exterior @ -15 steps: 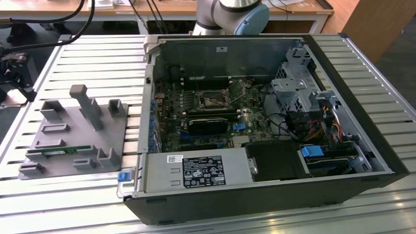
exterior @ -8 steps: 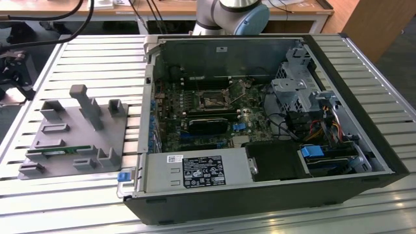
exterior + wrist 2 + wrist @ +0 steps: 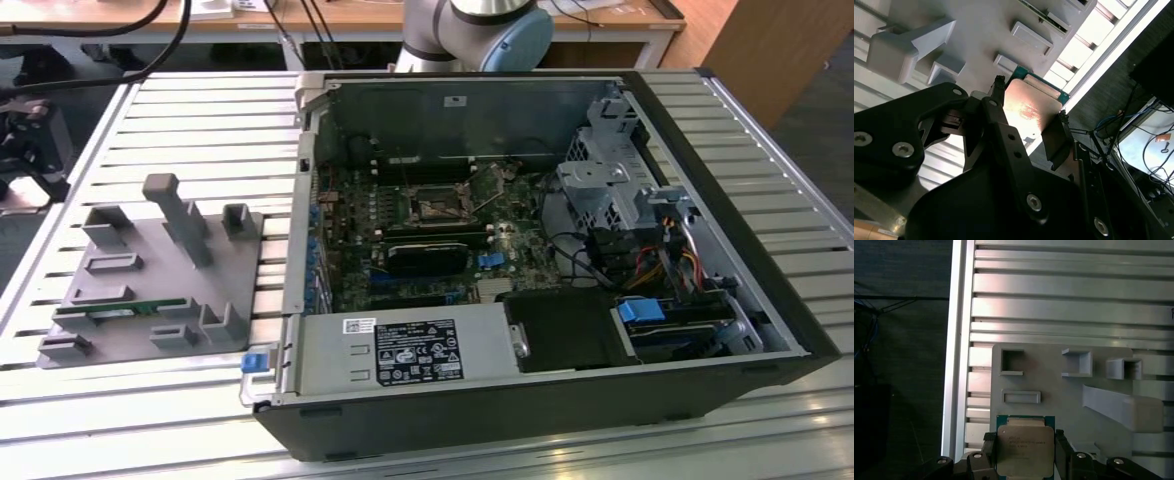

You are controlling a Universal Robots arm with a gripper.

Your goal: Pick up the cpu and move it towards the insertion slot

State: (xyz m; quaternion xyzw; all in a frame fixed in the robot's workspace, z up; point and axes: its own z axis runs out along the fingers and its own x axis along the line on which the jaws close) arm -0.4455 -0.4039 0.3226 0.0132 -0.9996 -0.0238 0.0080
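Note:
The cpu (image 3: 1025, 449), a flat square chip with a silvery top and a thin green rim, sits between my gripper's (image 3: 1025, 454) two black fingers, which are shut on its opposite edges. In the second wrist view the cpu (image 3: 1030, 107) catches a warm glare, and the gripper (image 3: 1031, 100) holds it up in the air above the grey holder block (image 3: 979, 30). The insertion slot (image 3: 434, 207) is a small dark square socket with a metal frame on the motherboard, inside the open computer case (image 3: 534, 430).
The grey holder block (image 3: 147, 290) with posts and pockets lies on the slatted metal table (image 3: 174, 110), at the exterior view's left, with a green memory stick (image 3: 127, 311) in it. The arm's base (image 3: 481, 30) stands behind the case. Cables and drive cages crowd the case's right side.

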